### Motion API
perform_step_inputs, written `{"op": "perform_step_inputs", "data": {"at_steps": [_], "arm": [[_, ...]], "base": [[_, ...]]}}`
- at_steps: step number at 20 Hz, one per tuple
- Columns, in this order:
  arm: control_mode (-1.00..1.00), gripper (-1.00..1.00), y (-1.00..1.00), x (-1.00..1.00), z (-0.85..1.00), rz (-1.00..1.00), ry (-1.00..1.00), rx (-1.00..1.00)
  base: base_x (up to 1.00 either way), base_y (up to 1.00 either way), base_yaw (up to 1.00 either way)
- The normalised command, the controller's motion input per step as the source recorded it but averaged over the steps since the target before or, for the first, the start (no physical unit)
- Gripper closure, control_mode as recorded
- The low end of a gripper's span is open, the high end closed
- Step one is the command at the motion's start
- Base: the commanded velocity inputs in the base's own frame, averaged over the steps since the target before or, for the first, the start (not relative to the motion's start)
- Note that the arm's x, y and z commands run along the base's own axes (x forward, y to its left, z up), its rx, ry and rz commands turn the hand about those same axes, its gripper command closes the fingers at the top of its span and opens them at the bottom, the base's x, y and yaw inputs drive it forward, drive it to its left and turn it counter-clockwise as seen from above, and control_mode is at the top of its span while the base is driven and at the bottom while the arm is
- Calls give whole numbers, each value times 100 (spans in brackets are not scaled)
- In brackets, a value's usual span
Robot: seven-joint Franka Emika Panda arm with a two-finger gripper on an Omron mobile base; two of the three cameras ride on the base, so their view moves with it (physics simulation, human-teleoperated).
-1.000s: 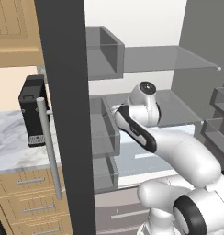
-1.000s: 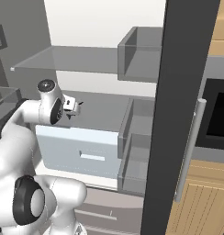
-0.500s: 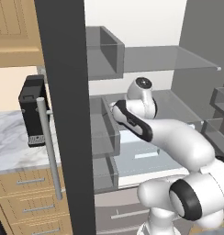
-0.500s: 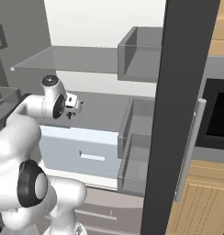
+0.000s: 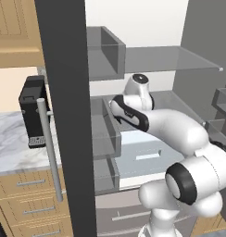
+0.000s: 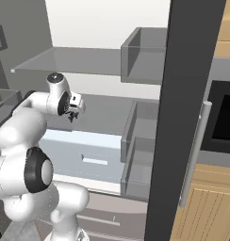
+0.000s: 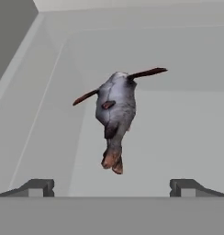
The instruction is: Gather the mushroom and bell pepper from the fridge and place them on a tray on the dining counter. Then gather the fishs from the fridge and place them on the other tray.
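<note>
I am reaching into the fridge (image 5: pixel 68 115) for a fish (image 7: pixel 114 110). It lies on a grey shelf (image 7: pixel 178 133), near the back wall, straight ahead of my fingers (image 7: pixel 112 187). They are wide apart and hold nothing. So this fish is not picked up yet, and I must carry it to the brown tray after. Both fridge doors are open. A wood cabinet (image 5: pixel 22 199) stands beside it.
</note>
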Motion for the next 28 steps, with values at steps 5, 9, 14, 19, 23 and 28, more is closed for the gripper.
{"op": "perform_step_inputs", "data": {"at_steps": [5,9,14,19,23,28], "arm": [[-100,-100,5,20,-17,0,4,0],[-100,-100,2,13,-37,0,0,0],[-100,-100,0,11,-22,0,0,0],[-100,-100,3,13,-1,0,0,0],[-100,-100,11,20,0,0,0,0],[-100,-100,4,24,-4,0,0,0]], "base": [[0,0,0],[0,0,0],[0,0,0],[0,0,0],[0,0,0],[0,0,0]]}}
